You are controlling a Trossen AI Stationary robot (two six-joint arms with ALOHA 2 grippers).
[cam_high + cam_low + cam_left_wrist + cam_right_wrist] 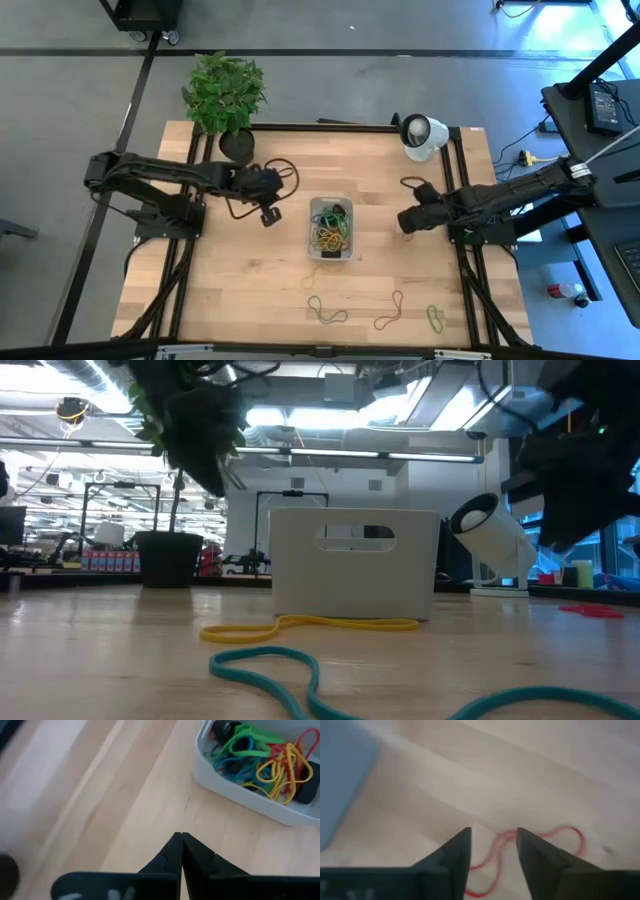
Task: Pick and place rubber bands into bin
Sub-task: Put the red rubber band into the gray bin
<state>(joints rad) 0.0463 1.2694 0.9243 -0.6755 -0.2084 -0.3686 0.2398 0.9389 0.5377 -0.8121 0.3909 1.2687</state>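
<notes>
My left gripper (181, 838) hangs clenched and empty beside the bin (331, 229), while my right gripper (493, 840) spreads over a red band (520, 851), probably to grab it.

The high view looks straight down on the whole table (250, 290). The low view sits at tabletop level, facing the bin (352, 565) at frame centre. The left wrist view looks down closely, sharing that bin at its upper right.

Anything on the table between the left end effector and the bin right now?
No. In the high view only bare wood lies between the left end effector, shut and empty, and the bin. The left wrist view shows the same bare stretch.
</notes>
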